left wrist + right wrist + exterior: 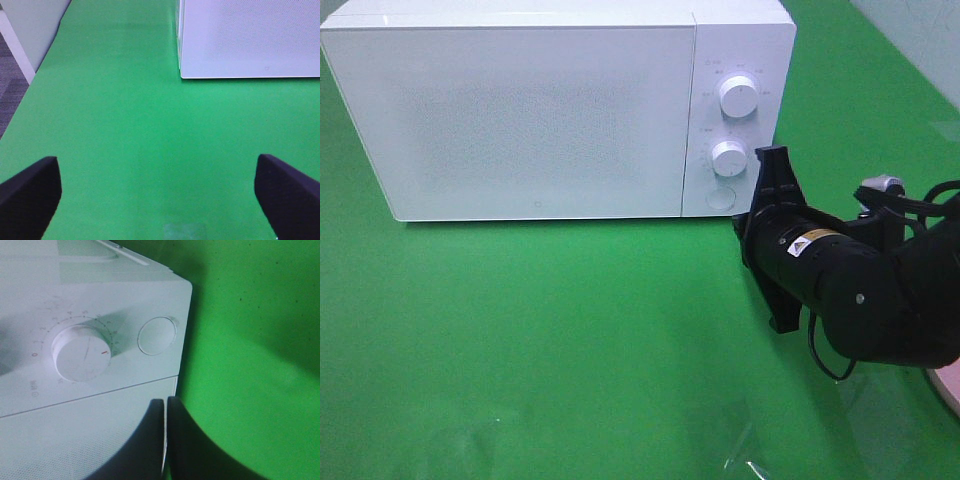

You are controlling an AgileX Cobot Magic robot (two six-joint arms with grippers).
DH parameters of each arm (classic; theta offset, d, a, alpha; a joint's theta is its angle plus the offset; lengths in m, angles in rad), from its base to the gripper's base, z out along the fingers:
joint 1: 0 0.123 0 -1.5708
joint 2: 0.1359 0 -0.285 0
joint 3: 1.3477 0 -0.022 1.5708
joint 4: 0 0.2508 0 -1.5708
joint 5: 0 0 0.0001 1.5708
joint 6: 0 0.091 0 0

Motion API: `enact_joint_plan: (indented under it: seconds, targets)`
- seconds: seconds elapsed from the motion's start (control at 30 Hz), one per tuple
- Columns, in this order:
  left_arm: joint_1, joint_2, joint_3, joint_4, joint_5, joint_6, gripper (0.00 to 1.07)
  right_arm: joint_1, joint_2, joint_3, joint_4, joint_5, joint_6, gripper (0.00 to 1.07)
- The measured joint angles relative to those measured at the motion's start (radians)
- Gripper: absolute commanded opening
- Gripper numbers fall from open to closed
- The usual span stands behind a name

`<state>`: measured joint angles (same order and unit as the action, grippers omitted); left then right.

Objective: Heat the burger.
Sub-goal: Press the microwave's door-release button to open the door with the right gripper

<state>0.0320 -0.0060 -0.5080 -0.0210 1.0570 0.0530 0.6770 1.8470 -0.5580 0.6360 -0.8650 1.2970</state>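
Nearest, the left fingers [30, 195] stand spread wide with nothing between them, above the green worktop [140, 150]. At the right edge of the high view, a sliver of pink plate [952, 392] shows beside the right arm [880, 290]. Beyond it, the right fingers [190, 445] are clenched tight together on nothing. Their tips are close to the white microwave [520, 110], at its front lower corner near the round button [156, 336] under the lower dial [80, 352]; whether they touch it I cannot tell. The microwave stands farthest back, its door closed. The burger is out of sight in every view.
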Motion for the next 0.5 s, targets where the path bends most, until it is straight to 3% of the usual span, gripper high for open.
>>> enact_joint_plan:
  seconds: [0.5]
  targets:
    - [0.000, 0.000, 0.000, 0.000, 0.000, 0.000, 0.98, -0.087, 0.116, -0.118, -0.092, 0.017, 0.079, 0.00]
